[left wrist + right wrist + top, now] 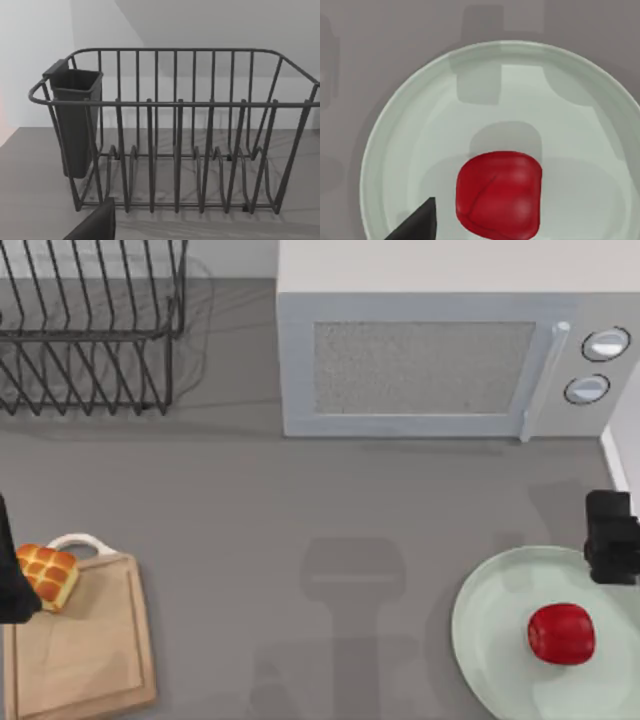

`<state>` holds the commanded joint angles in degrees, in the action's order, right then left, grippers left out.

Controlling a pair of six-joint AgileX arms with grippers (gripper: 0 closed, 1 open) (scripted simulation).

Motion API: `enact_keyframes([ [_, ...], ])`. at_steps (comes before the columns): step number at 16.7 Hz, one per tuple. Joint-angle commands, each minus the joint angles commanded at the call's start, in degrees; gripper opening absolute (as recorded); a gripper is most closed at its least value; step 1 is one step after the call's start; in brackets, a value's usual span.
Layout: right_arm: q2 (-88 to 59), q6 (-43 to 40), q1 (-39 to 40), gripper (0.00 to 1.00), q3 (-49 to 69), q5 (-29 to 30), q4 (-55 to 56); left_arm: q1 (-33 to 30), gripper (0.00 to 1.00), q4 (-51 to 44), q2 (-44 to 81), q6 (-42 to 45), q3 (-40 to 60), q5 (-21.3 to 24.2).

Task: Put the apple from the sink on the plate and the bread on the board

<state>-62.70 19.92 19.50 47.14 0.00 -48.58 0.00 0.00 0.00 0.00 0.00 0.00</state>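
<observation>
Both claws cut off, grip unreadable | apple (561,633) on plate (490,610) | bread (47,575) overhanging board (85,645) edge

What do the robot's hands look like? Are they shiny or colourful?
Neither. The right gripper is a boxy, matte black block at the top view's right edge, above the plate. The left gripper is a plain black shape at the left edge. No cables or markings show.
</observation>
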Motion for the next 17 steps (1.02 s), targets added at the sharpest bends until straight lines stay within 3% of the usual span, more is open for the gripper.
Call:
enact_keyframes([
  [10,53.2,-15.9,-15.5,1.00,-38.1,0.0,39.4,0.0,1.00,0.0,0.0,0.0,0.0,0.0],
  [17,62.7,-19.9,-19.5,1.00,-47.1,0.0,48.6,0.0,1.00,0.0,0.0,0.0,0.0,0.0],
])
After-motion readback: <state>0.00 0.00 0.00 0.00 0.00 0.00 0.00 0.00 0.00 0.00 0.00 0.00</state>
